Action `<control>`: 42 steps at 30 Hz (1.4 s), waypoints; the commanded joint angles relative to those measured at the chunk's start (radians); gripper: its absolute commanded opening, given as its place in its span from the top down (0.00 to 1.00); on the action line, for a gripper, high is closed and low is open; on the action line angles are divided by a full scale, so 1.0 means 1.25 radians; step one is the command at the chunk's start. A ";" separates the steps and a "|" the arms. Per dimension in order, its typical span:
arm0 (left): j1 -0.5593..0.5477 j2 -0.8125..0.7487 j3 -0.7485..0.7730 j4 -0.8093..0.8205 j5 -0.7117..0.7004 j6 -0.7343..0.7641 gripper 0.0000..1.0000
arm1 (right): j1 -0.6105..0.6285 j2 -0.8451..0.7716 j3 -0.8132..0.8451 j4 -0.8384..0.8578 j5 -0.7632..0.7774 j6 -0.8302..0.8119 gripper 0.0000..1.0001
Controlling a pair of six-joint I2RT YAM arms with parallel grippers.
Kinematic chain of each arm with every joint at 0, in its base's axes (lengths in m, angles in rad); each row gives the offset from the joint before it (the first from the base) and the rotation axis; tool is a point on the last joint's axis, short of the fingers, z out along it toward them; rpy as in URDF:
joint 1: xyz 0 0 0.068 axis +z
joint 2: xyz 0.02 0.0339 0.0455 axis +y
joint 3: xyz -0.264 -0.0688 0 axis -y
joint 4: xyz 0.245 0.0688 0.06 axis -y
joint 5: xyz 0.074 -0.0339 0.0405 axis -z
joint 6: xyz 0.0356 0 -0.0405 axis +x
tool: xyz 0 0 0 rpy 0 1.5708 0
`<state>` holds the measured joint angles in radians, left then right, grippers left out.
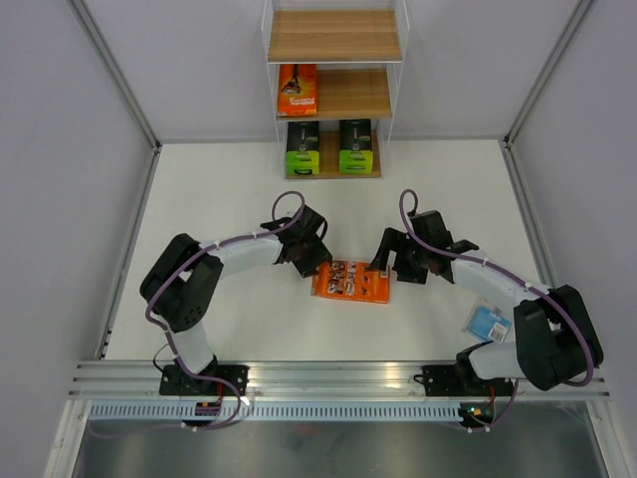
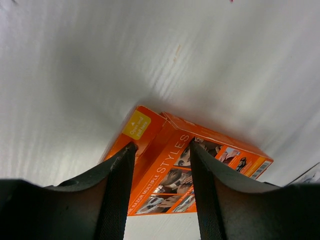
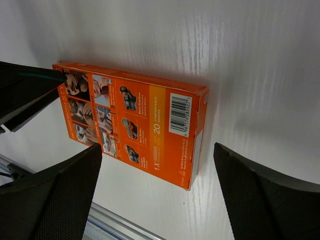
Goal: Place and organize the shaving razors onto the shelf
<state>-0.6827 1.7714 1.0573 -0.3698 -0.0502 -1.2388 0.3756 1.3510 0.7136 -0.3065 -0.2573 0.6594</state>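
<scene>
An orange razor pack point(image 1: 350, 282) lies flat on the white table between my two grippers. My left gripper point(image 1: 311, 261) is at its left end. In the left wrist view, the left gripper point(image 2: 161, 145) has its fingers apart over the pack point(image 2: 167, 162), not clamped on it. My right gripper point(image 1: 383, 261) is at the pack's right end. In the right wrist view it point(image 3: 157, 150) is wide open around the barcode end of the pack point(image 3: 135, 120). The shelf point(image 1: 334, 35) holds an orange pack point(image 1: 297, 90) on its middle board and two green-and-black packs point(image 1: 303, 147) point(image 1: 355, 146) on its bottom board.
A light blue razor pack point(image 1: 489, 323) lies on the table beside the right arm's base. The left gripper's fingers point(image 3: 25, 90) show at the left of the right wrist view. Grey walls close in the table, and an aluminium rail point(image 1: 338, 373) runs along its near edge.
</scene>
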 commanded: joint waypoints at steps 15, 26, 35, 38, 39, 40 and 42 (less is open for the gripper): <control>-0.002 -0.224 -0.181 0.059 -0.053 0.219 0.42 | -0.001 0.058 -0.008 0.064 -0.002 -0.040 0.06; -0.002 -0.118 -0.110 0.082 -0.009 0.409 0.52 | -0.001 0.074 0.017 0.050 0.016 -0.061 0.08; -0.028 -0.057 -0.047 0.009 -0.056 0.471 0.53 | -0.001 0.080 0.022 0.039 0.022 -0.061 0.08; -0.047 -0.044 -0.032 -0.008 -0.067 0.477 0.53 | -0.001 0.081 0.019 0.039 0.023 -0.064 0.08; -0.054 -0.038 -0.027 -0.013 -0.071 0.479 0.53 | -0.001 0.083 0.019 0.038 0.024 -0.062 0.08; -0.065 -0.032 -0.021 -0.023 -0.081 0.479 0.53 | -0.001 0.085 0.021 0.040 0.024 -0.061 0.08; -0.076 -0.008 0.005 -0.066 -0.124 0.474 0.54 | 0.000 0.091 0.023 0.040 0.024 -0.060 0.08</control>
<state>-0.7513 1.7264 1.0031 -0.3813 -0.1307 -0.6838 0.3756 1.4528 0.7040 -0.2584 -0.2405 0.5968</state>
